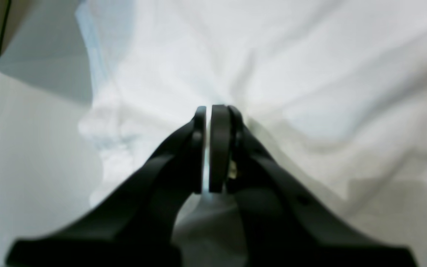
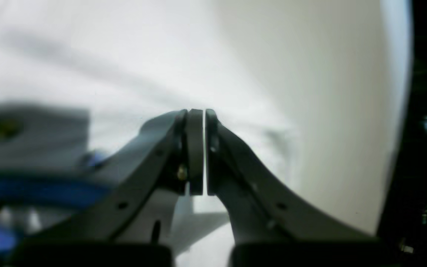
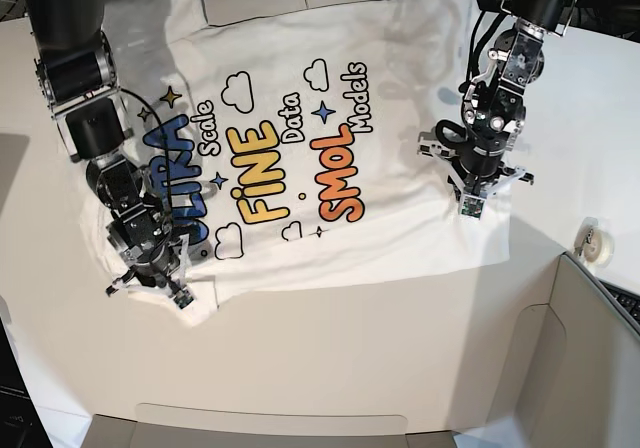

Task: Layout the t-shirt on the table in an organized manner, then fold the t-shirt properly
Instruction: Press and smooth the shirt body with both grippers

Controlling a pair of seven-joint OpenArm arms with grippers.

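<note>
- The t-shirt (image 3: 300,158) lies print-up on the table (image 3: 380,348), mostly spread out.
- Our left gripper (image 1: 209,148) has its jaws pressed together; whether cloth is pinched between them we cannot tell.
- Our right gripper (image 2: 198,152) is likewise closed, at the bunched corner beneath it.
- To flatten well, we should draw both corners outward, away from each other, low over the table, until the wrinkles ahead of each tool go.
</note>
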